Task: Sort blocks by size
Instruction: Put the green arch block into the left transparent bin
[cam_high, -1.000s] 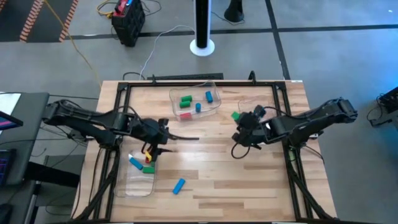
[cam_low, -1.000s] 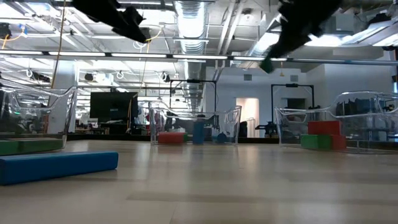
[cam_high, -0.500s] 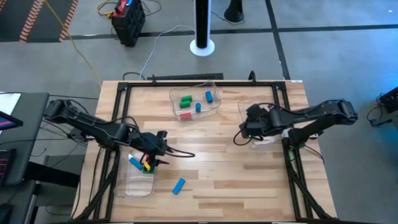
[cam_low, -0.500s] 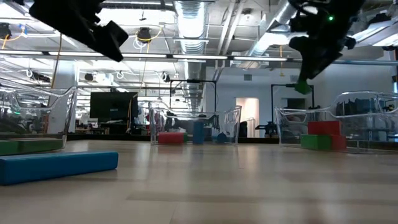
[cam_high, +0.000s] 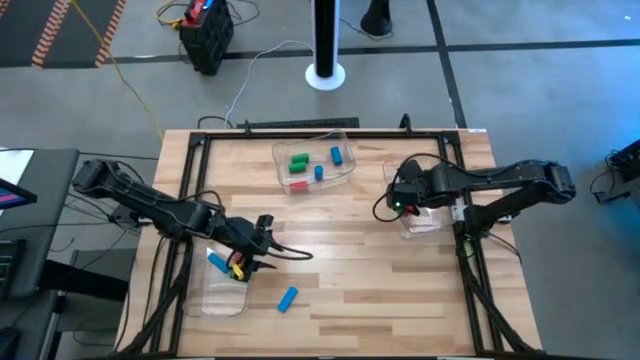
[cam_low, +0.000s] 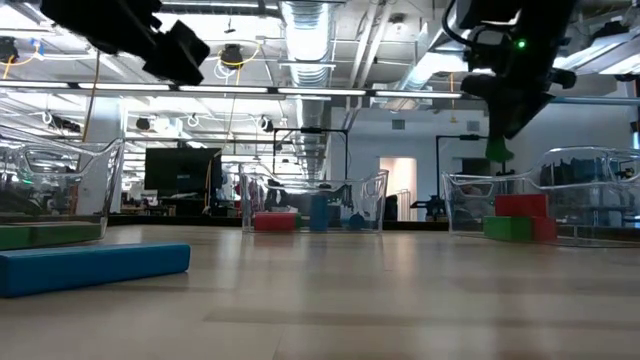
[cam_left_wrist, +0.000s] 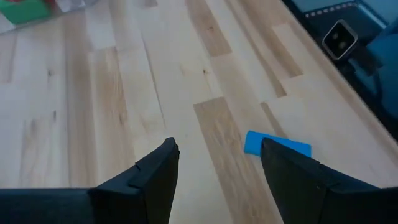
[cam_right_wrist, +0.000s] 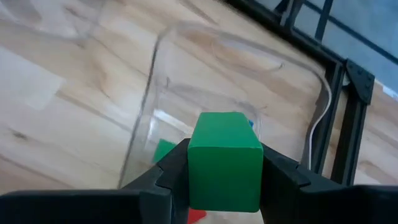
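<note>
Your right gripper (cam_right_wrist: 224, 171) has a chunky green block (cam_right_wrist: 224, 158) pinched square between its fingers, and it hangs over the inside of the clear plastic tray on the table's right side (cam_high: 420, 222). The rim is your risk: let go too early and the block could clip the tray wall and bounce out onto the wooden table (cam_high: 360, 270). The red and green blocks already lying inside (cam_low: 515, 217) could also kick it sideways as it lands.

Your left gripper (cam_left_wrist: 214, 168) is spread with nothing between the fingers, up above the bare boards just right of the clear tray on the left (cam_high: 222, 292), which holds a few long coloured bars. One flat blue bar (cam_high: 288, 298) lies loose on the boards just beside that tray, and it looks like the next pick. Approach it too steeply and a finger could catch the tray edge and shove it. The clear tray at the far side (cam_high: 315, 165) sits well apart from both arms.
</note>
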